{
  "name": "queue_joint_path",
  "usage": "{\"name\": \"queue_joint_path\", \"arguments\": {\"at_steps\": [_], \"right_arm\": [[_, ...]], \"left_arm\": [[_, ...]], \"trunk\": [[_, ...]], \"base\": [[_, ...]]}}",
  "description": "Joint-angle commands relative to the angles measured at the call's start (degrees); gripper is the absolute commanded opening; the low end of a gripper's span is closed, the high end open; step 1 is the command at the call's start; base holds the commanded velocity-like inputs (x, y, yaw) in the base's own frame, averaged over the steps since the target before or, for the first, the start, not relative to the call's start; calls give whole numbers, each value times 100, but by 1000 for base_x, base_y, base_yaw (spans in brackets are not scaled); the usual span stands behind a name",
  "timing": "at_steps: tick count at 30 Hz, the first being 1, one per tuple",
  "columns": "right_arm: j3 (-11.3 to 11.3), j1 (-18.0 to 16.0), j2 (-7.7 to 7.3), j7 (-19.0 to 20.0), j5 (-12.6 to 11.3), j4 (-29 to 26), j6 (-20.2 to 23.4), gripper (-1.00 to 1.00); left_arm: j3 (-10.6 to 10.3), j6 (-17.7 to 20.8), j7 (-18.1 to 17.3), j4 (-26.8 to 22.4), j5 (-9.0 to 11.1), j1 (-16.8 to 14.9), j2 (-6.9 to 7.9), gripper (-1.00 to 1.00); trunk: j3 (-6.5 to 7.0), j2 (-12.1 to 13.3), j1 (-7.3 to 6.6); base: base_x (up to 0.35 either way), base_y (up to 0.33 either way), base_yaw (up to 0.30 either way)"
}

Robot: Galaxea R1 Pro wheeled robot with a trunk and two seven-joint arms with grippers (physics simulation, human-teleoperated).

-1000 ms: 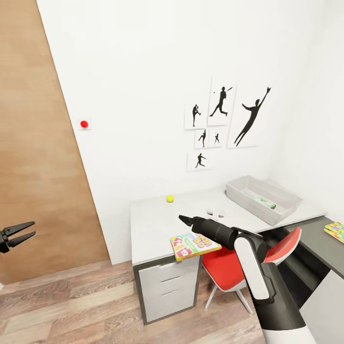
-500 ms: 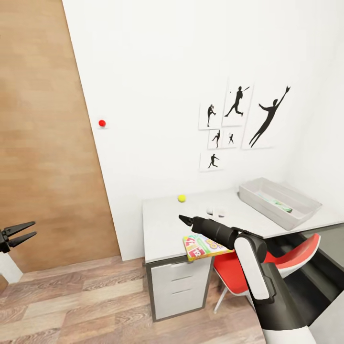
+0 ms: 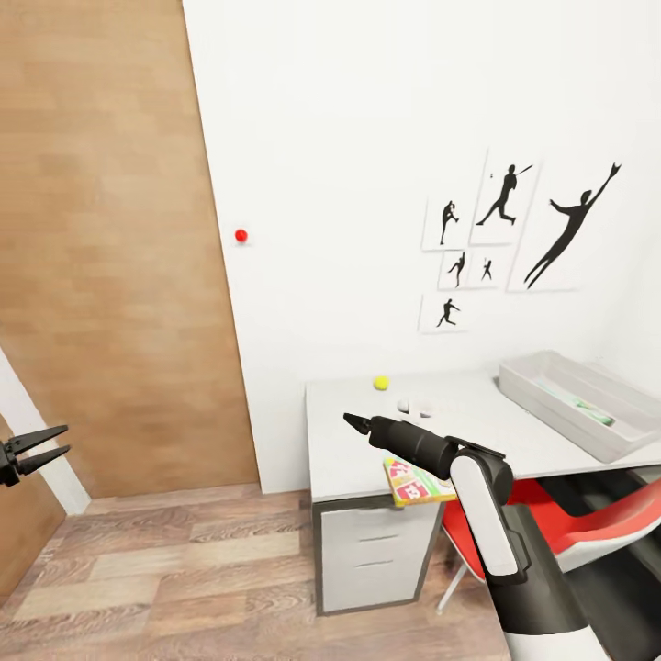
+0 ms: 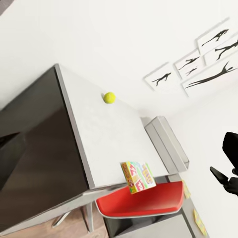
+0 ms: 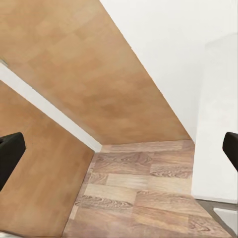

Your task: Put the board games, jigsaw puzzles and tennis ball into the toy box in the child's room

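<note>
The tennis ball (image 3: 381, 382) (image 4: 109, 97) rests near the back of the pale grey table (image 3: 349, 450) (image 4: 94, 134). A Skip-Bo board game (image 3: 418, 484) (image 4: 138, 176) lies at the table's front edge and overhangs it. My right forearm partly covers it in the head view. The toy box (image 3: 551, 404) (image 4: 166, 144) stands at the table's far right with something green inside. My right gripper (image 3: 353, 422) (image 5: 119, 148) hovers in front of the table, open and empty, apart from the game. My left gripper (image 3: 41, 446) hangs open at the far left, over the floor.
A red chair (image 3: 588, 523) (image 4: 139, 204) is tucked under the table beside a drawer unit (image 3: 376, 551). A wood-panelled wall (image 3: 110, 248) stands on the left above the plank floor (image 3: 184, 569). Sports silhouettes (image 3: 514, 229) hang on the white wall.
The camera has turned left, so the table, the pictures and the toy box have slid right in the picture. Both grippers keep their places in view and stay open.
</note>
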Motion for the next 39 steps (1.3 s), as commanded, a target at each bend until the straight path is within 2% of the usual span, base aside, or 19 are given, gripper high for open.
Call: {"name": "queue_joint_path", "arguments": {"at_steps": [1, 10, 39], "right_arm": [[-8, -6, 3, 45, 47, -3, 28, 100], [-7, -6, 3, 46, 37, -3, 27, 100], [-23, -6, 12, 47, -7, 9, 9, 100]], "left_arm": [[-11, 60, -16, 3, 18, -7, 2, 100], [-11, 59, -16, 3, 17, -7, 2, 100], [-11, 59, -16, 3, 18, -7, -1, 100]], "trunk": [[-14, -14, 4], [-14, -14, 4], [-14, -14, 4]], "base": [[0, 9, 235], [0, 5, 118], [37, 9, 3]]}}
